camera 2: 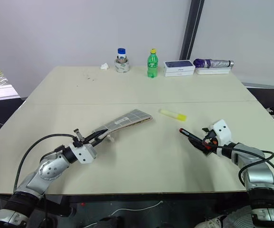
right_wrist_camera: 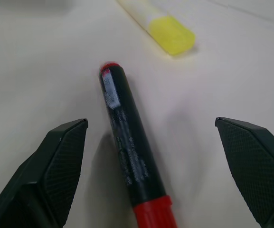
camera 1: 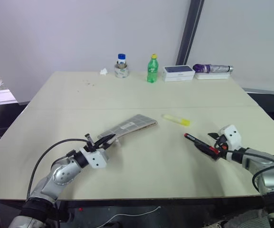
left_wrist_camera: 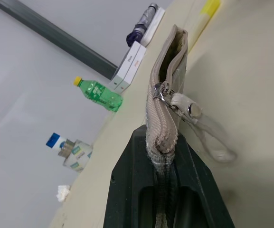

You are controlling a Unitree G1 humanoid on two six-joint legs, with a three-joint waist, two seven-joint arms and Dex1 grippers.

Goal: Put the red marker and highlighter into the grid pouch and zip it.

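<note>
Nothing is packed yet. The left gripper [camera 1: 109,139] has its fingers clenched on the grid pouch [camera 1: 131,126]; the red marker [right_wrist_camera: 129,154] lies between the right gripper's [right_wrist_camera: 156,164] spread fingers, highlighter [camera 1: 176,119] near on the bench [camera 1: 141,95].

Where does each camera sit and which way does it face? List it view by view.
Head stereo pair: looks forward and down over the table, both arms showing.
Left wrist: along the left gripper, shut on the grid pouch.
Right wrist: along the open right gripper, the red marker between its fingers.
Shared: the highlighter appears in all views.
</note>
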